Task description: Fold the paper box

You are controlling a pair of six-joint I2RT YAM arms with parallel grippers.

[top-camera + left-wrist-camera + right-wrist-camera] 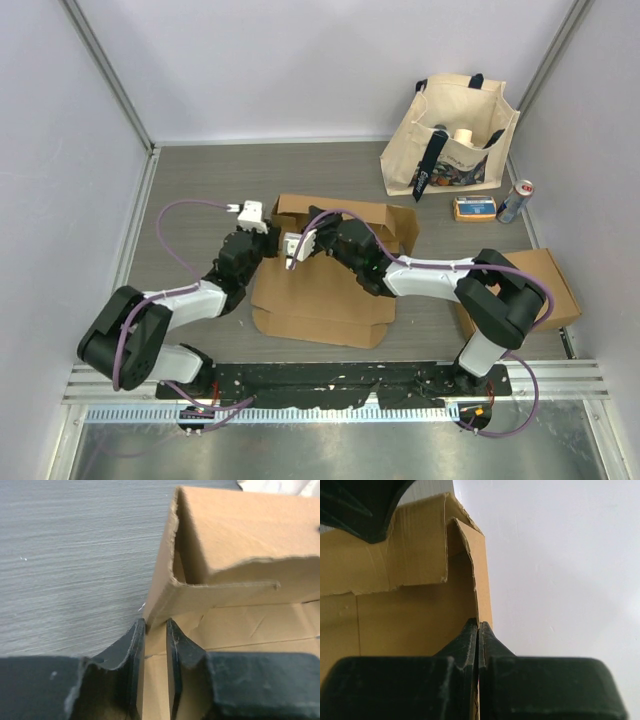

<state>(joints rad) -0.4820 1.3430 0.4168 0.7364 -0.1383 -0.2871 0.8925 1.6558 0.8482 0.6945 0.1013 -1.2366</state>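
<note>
Left claw (155, 630) is closing on the box and right claw (478, 629) pinches it at its back wall; front flaps lie flat, roughly halfway.

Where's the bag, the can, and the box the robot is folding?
bag (460, 170): top view, on its printed front side.
can (513, 205): top view, on its silver side.
box (320, 295): top view, on its flat brown panel near the arms.
</note>
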